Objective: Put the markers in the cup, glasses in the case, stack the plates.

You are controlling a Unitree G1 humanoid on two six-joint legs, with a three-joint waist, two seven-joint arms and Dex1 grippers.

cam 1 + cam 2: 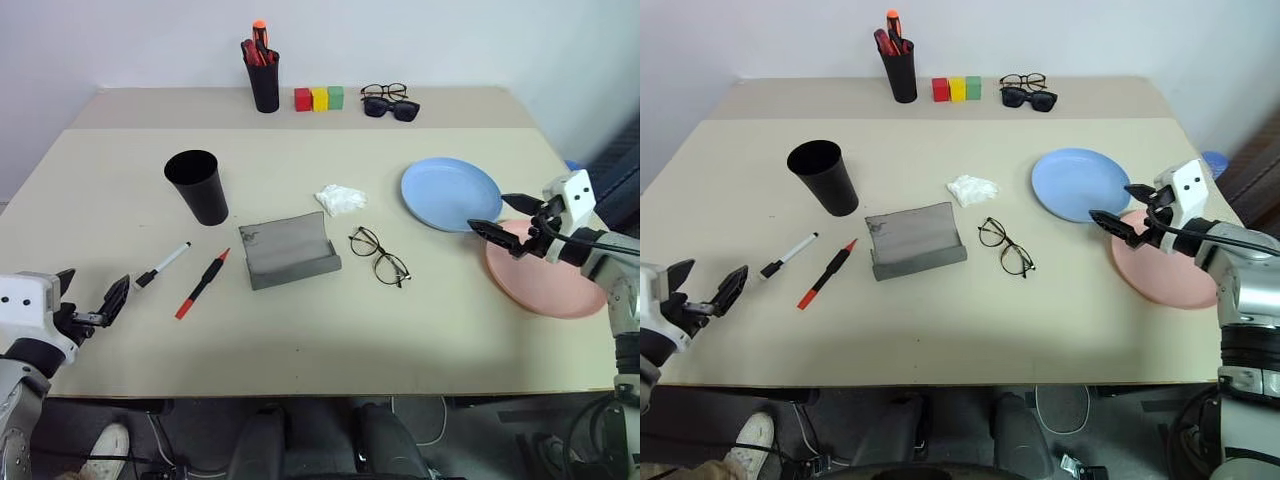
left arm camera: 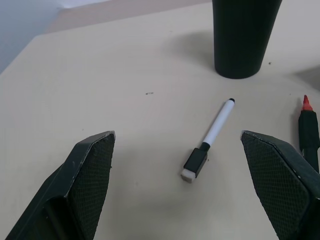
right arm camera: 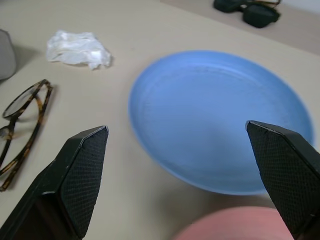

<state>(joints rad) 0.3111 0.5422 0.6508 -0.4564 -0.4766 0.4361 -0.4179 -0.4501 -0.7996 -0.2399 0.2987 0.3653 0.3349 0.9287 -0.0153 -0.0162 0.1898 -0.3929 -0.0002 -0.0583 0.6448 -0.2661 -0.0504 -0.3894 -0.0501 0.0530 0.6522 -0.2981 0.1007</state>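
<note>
The left gripper (image 1: 92, 303) hovers over the bench (image 1: 330, 340) near its front left corner, its two black fingers spread wide and holding nothing; just ahead of it lies the white marker (image 2: 209, 141) with its black cap end toward the gripper, and beside that the red marker (image 1: 202, 284), the two lying roughly parallel and apart. Behind them, toward the bench's left middle, stands the black cup (image 1: 197, 186), upright and with nothing visible inside.

The grey case (image 1: 289, 251) sits near the centre of the bench with its lid raised (the hinge side faces the front edge); the tortoiseshell glasses (image 1: 379, 255) lie just beside it on the side nearer the right edge, not touching it; a crumpled white tissue (image 1: 340, 199) rests behind them.

The right gripper (image 1: 508, 220) is also open and empty, hanging over the gap where the light blue plate (image 3: 220, 120) and the pink plate (image 1: 555, 275) nearly meet; both plates lie flat near the right edge, side by side, not stacked.

Along the back edge stand a black pen pot (image 1: 264, 80) with red and orange pens, three coloured blocks (image 1: 319, 98), and dark sunglasses (image 1: 392, 108) with a second pair of spectacles just behind them.
</note>
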